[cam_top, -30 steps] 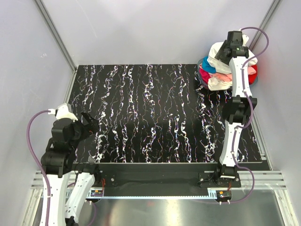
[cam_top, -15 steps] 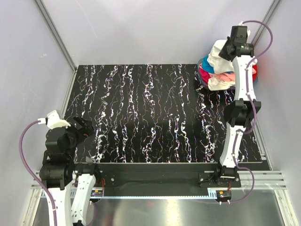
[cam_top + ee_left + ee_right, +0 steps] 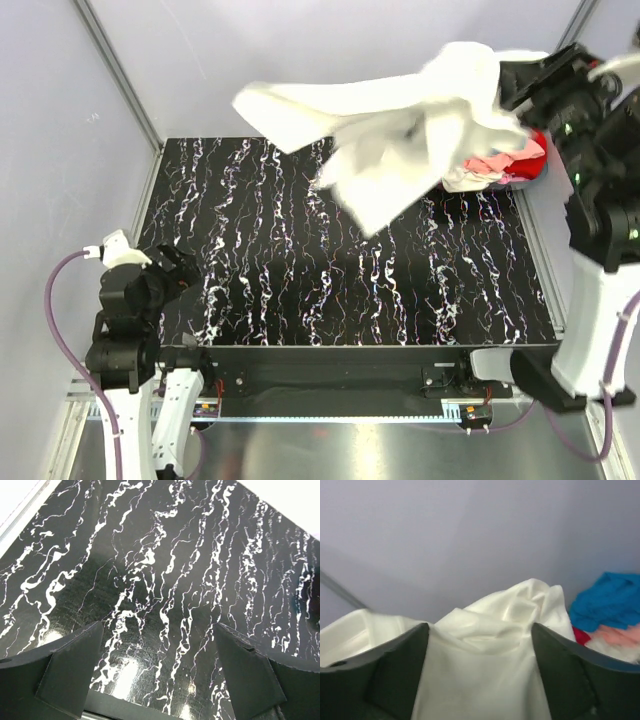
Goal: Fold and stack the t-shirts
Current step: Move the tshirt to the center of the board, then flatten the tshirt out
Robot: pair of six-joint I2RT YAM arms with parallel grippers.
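Two grippers. Top view: right gripper [image 3: 510,88] grasps the cream-white t-shirt [image 3: 400,130], held high over the table [image 3: 300,250]; remaining tees [image 3: 515,160] heaped at far right corner. Left wrist view: left gripper [image 3: 157,627] released, fingers spread above marbled surface. Right wrist view: cream cloth bunched between fingers [image 3: 395,670]; blue tee [image 3: 610,595] beside.

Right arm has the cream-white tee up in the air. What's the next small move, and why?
Probably lower the right gripper toward the middle of the black marbled table: the cream-white cotton t-shirt billows bunched in the air above the far side, nothing is spread flat for folding yet, and the open left gripper hovers near-left.
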